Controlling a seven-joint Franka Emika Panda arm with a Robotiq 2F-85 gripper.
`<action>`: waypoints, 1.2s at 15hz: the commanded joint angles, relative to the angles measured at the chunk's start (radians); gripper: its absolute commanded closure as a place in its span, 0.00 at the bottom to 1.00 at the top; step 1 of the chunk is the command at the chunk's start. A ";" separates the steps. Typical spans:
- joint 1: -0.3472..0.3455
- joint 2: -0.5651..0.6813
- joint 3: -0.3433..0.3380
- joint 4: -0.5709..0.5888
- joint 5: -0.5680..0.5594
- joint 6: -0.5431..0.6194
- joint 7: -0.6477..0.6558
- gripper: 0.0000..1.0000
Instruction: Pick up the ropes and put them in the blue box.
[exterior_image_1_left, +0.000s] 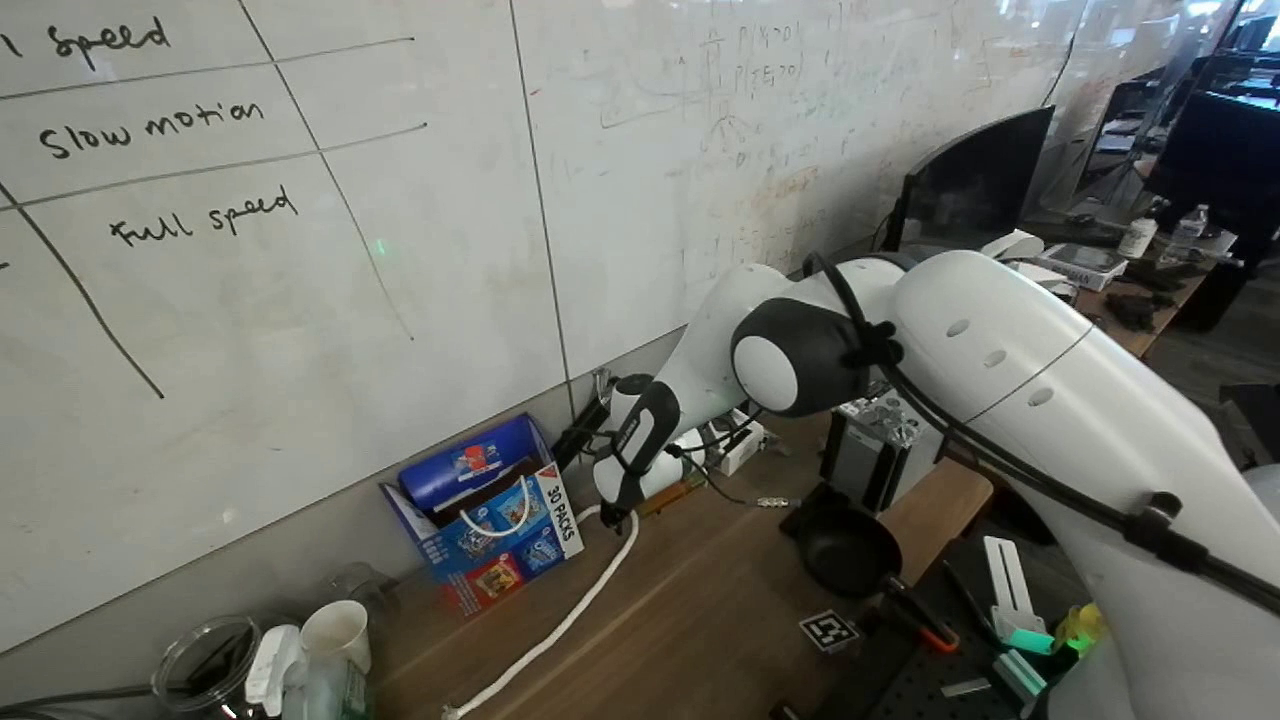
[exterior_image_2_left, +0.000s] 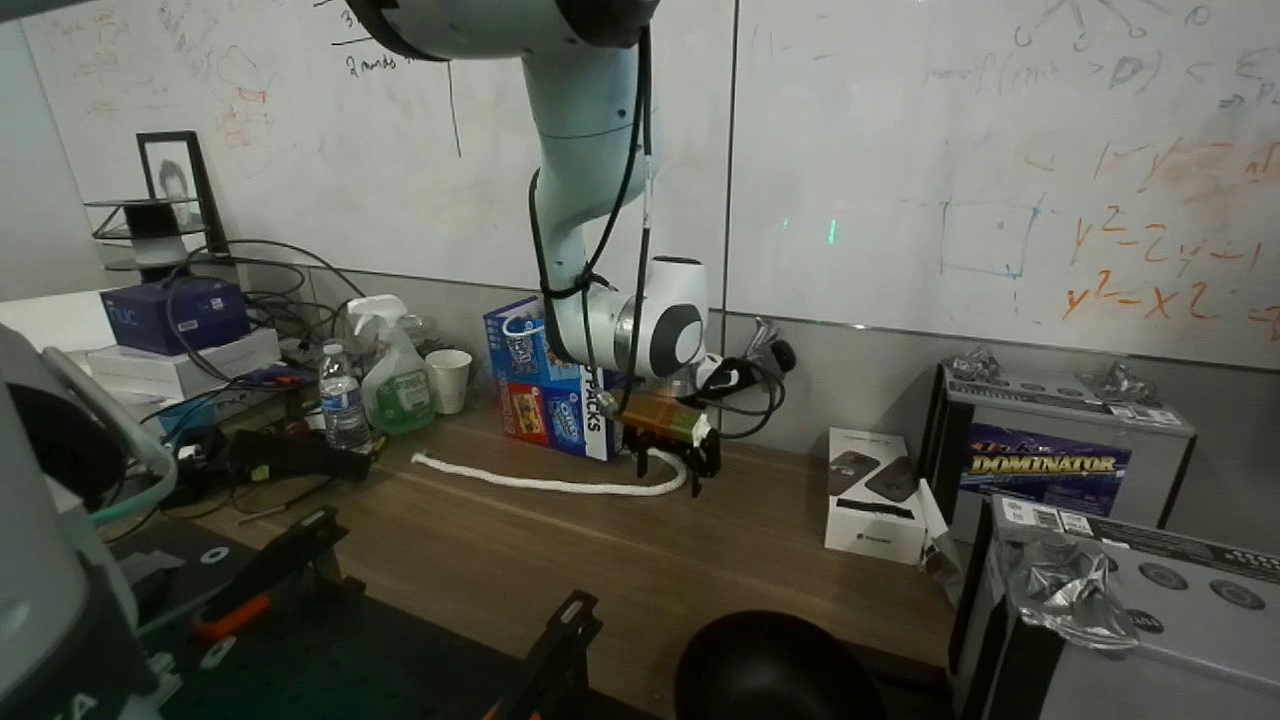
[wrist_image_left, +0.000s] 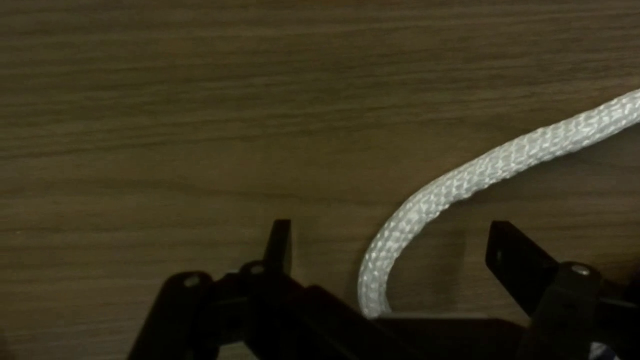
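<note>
Box (exterior_image_1_left: 528, 553), blue, rope loop (exterior_image_1_left: 497, 533) over rim

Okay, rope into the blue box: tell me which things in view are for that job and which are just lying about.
For the job:
white rope, on the table
blue box
white loop over the box's front, possibly another rope
gripper, open

Just lying about:
black pan
spray bottle
water bottle
paper cup
dark blue nuc box

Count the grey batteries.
2, in an exterior view: the Dominator-labelled battery at the back, another battery in front, cut off at the right edge. More may be hidden.
</note>
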 joint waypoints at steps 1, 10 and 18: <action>0.032 0.026 -0.036 0.036 -0.007 0.025 0.036 0.00; 0.047 0.043 -0.061 0.051 -0.009 0.024 0.054 0.00; 0.057 0.050 -0.072 0.057 -0.013 0.024 0.060 0.42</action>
